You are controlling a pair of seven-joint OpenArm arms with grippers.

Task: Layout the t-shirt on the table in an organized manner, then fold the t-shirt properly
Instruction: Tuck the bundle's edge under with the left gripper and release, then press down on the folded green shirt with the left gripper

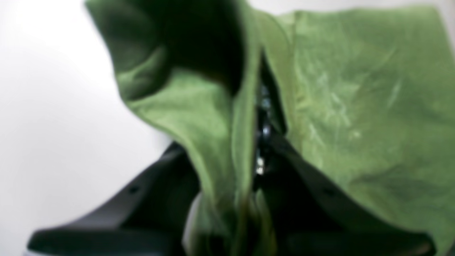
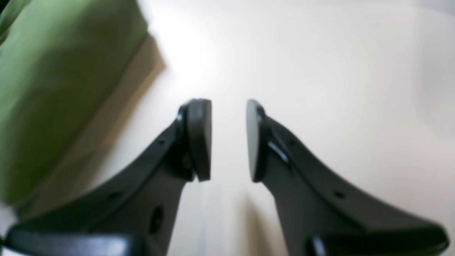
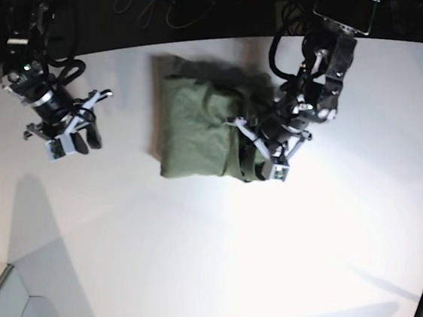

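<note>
The left arm's black fingers are pinching a bunched fold of the plain olive-green cotton t-shirt, the cloth running down between them in the left wrist view. The right arm's black fingers stand spread apart with nothing between the round pads, over bare white surface, the shirt's edge off to one side and not touching them.

The shirt lies on the large smooth white bench, toward its far middle, already gathered into a compact, roughly rectangular bundle with one lumpy side where the left fingers grip it.

The risk, as I judge it, is in the thickness of that pinch: several layers seem caught, so pulling the fold across could drag the whole bundle and undo the tidy edges, since the right fingers are well apart from the cloth and hold nothing down. A loose grip could also let the top layer slip out partway, leaving a crooked fold.

The base view alone shows the bundle's whole outline and how far apart the two arms are. The left wrist view alone shows cloth actually between the fingers; it is blurred, so the layers cannot be counted. The right wrist view alone confirms that gap is empty.
</note>
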